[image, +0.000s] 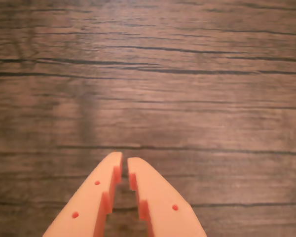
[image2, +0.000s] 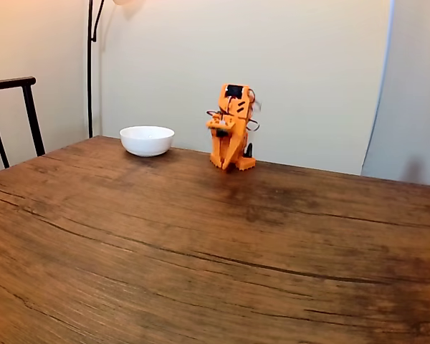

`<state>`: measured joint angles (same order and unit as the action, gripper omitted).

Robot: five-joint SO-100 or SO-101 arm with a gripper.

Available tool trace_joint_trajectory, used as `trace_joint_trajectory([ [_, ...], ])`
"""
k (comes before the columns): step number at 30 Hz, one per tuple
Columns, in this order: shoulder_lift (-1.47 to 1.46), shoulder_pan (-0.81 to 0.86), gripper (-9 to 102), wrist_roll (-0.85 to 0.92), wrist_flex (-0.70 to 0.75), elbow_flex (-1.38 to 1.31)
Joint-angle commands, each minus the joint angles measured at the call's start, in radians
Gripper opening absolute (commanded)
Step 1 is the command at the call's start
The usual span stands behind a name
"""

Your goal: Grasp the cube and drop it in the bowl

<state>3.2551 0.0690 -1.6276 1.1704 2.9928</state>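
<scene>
The white bowl [image2: 147,140] stands at the far end of the wooden table in the fixed view, just left of the orange arm [image2: 230,129], which is folded up on its base. In the wrist view my gripper [image: 124,159] comes in from the bottom edge and points at bare wood. Its two orange fingers [image: 101,190] stand almost together with only a thin slit between them, and nothing is held. The cube is out of view.
A wide dark wooden table [image2: 201,251] with long cracks in the grain stretches toward the fixed camera. A dark chair back [image2: 11,93] stands at the left edge and a lamp pole [image2: 90,64] rises behind the bowl, against a pale wall.
</scene>
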Motion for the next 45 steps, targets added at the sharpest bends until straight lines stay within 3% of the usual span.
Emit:
trace_joint_trajectory([
  [1, 0.084, -0.005, -1, -0.005, 0.074, 0.015],
  [14, 0.067, -0.008, -1, 0.006, 0.052, 0.115],
  [19, 0.06, -0.006, -1, -0.003, 0.069, 0.118],
  [24, 0.066, -0.009, -1, 0.008, 0.173, 0.118],
  [45, 0.064, 0.005, -1, -0.006, 0.184, 0.118],
])
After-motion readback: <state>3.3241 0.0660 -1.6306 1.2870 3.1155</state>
